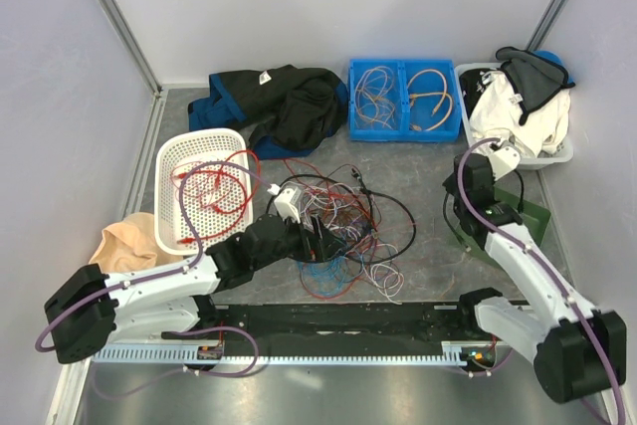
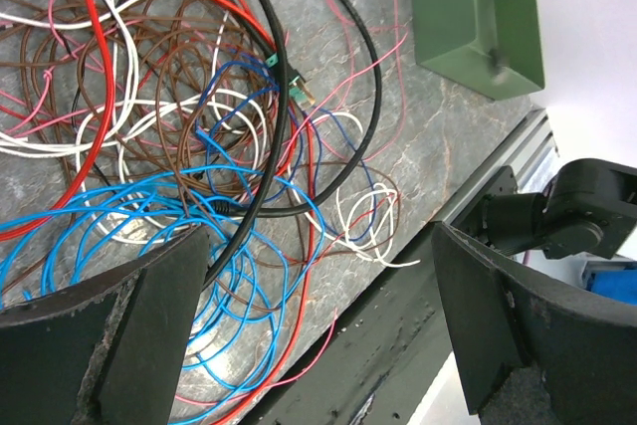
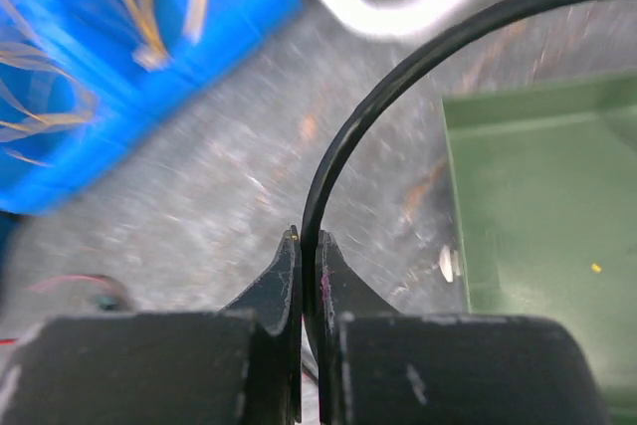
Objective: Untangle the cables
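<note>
though blurry, cable [image 3: 338,136] seems inside right claw [image 3: 309,243].

This was a robotics lab's test cell. Plain white panels [image 1: 299,7] set in aluminium posts [image 1: 119,22] boxed in a grey table [image 1: 438,261]. The left arm [image 1: 149,291] and right arm [image 1: 528,276], each trailing a purple hose, were bolted to a black rail [image 1: 338,320] at the near edge, beside a slotted wiring duct [image 1: 328,353]. The objects looked like staged props: a blue tray [image 1: 403,63], a white basket [image 1: 161,196], a green bin [image 1: 532,218], heaped clothes [image 1: 289,102] and a tangle of cables [image 1: 333,221].
</note>
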Motion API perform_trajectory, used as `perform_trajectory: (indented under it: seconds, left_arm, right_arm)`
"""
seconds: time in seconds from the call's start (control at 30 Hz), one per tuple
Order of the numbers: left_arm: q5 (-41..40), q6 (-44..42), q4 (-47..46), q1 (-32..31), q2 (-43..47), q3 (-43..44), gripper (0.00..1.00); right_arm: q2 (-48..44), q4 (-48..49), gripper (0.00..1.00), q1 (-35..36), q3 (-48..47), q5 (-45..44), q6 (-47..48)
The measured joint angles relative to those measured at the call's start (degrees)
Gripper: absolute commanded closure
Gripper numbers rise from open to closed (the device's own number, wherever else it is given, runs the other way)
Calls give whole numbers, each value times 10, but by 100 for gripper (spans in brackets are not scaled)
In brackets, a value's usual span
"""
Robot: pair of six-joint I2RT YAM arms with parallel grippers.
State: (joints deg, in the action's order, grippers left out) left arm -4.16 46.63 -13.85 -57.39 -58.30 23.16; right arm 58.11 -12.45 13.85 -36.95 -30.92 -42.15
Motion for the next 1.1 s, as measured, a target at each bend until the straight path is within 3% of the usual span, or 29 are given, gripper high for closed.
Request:
perform_trajectory:
  seconds: [0.2, 0.43, 1.1]
  left_arm:
    - [3, 0, -8, 0, -16, 0, 0]
    - [15, 0, -23, 0, -17, 0, 0]
    - [17, 0, -28, 0, 11, -29, 0]
  right_arm:
    - [-83, -60, 100, 1, -53, -50, 19]
    - [-146, -64, 100, -5, 0, -111, 38]
    - [-59, 23, 100, -66, 30, -94, 39]
